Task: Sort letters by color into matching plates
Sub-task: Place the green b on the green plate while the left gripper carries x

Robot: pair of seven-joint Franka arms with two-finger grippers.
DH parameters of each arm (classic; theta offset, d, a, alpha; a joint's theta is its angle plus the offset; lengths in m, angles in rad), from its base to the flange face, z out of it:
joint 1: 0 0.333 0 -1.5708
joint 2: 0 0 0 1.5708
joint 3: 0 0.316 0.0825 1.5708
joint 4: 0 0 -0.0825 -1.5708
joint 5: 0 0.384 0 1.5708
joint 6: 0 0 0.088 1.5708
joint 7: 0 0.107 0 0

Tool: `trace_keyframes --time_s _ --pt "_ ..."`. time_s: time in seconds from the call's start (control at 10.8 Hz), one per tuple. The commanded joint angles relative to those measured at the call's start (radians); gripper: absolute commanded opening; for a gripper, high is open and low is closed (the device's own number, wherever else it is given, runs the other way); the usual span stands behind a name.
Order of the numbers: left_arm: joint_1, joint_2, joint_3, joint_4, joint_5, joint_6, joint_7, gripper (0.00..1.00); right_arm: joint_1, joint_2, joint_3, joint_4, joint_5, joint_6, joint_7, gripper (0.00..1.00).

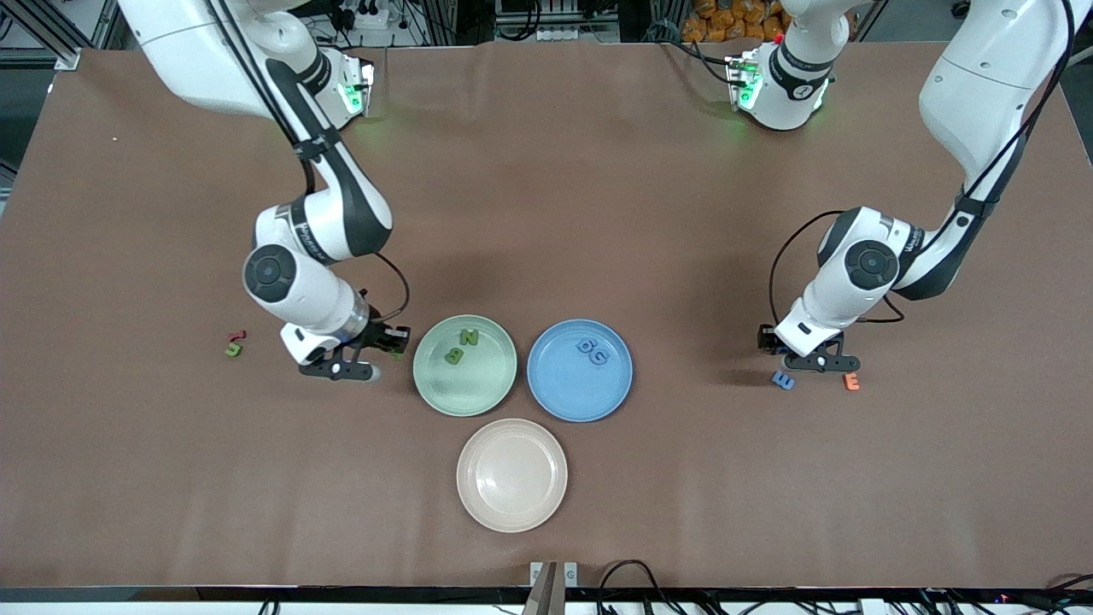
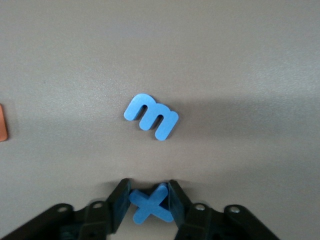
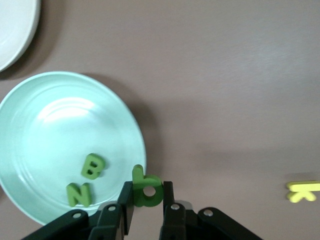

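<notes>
Green plate [image 1: 431, 389] holds N, B; blue plate [image 1: 559, 401] at its 3 o'clock holds two. Right gripper [image 3: 146, 200], jaws clamping green b [image 3: 145, 190] beside green plate's rim, ready to drop. Left gripper [image 2: 150, 205] is closing on blue X [image 2: 150, 206]; blue E [image 2: 151, 117] waits on tabletop.

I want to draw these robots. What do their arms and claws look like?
Both arms are glossy white with rounded dark grey joints and black cables strapped along them. The left gripper and right gripper are black, with bolted jaws. Green lights glow at both bases.
</notes>
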Motion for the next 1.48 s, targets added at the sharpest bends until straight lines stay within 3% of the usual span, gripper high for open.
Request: trace_keyframes --time_s 0.0,0.19,0.37,0.46,0.56,0.83,1.39 --pt "0.004 0.0 -0.003 -0.012 0.016 -0.003 -0.04 0.0 0.075 0.081 -0.006 0.123 0.024 -0.017 0.035 0.13" --pt "0.004 -0.007 -0.021 -0.001 0.006 -0.029 -0.05 0.0 0.108 0.116 -0.008 0.181 0.027 -0.016 0.044 0.13" --pt "0.001 -0.015 -0.047 0.017 0.004 -0.053 -0.106 0.0 0.131 0.144 -0.006 0.212 0.038 -0.016 0.056 0.2" --pt "-0.004 -0.015 -0.058 0.026 0.004 -0.064 -0.133 0.0 0.137 0.152 -0.007 0.224 0.035 -0.014 0.056 0.48" --pt "-0.01 -0.014 -0.073 0.039 0.004 -0.078 -0.174 0.0 0.14 0.155 -0.012 0.227 0.029 -0.014 0.047 0.99" --pt "-0.034 -0.004 -0.145 0.107 0.004 -0.166 -0.311 0.0 0.133 0.144 -0.041 0.224 0.024 -0.043 -0.032 1.0" --pt "-0.26 0.045 -0.152 0.239 -0.062 -0.191 -0.619 0.0 0.047 0.031 -0.077 0.154 -0.003 -0.143 -0.282 1.0"
